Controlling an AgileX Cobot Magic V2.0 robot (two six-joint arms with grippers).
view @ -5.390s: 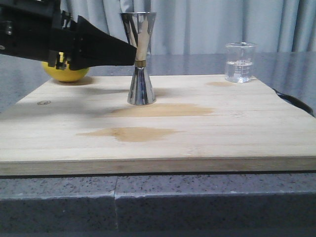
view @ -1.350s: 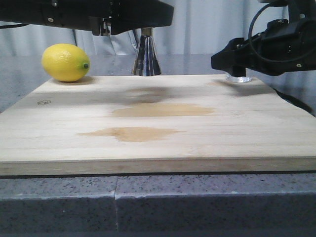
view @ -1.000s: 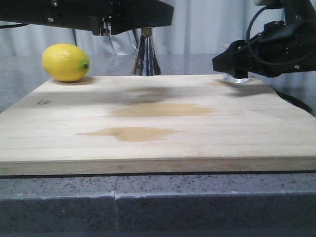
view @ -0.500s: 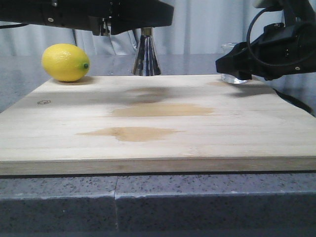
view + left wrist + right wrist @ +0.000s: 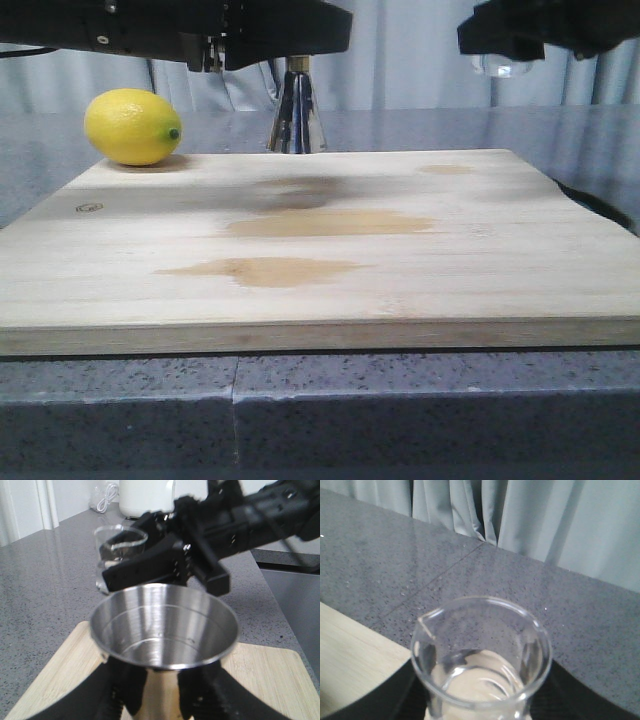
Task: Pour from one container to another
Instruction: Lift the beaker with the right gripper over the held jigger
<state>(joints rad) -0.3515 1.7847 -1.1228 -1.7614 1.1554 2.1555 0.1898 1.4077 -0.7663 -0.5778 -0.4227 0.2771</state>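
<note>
Left to right, front view. A lemon rests at the far left corner of the board, well apart from the work and seemingly no part of the pour. The left gripper is clamped on the waist of the jigger, holding it upright and clear of the board; its lower cone hangs below the arm. In the left wrist view the jigger's mouth faces up and looks empty, a posture that suits receiving liquid. At upper right, the right gripper carries the beaker aloft, only its glass base showing beneath the dark fingers. The right wrist view shows the beaker upright, clear liquid in its bottom, gripped on both sides. The two vessels are still apart, at about the same height; this is judged the approach before tipping the lip over the jigger.
</note>
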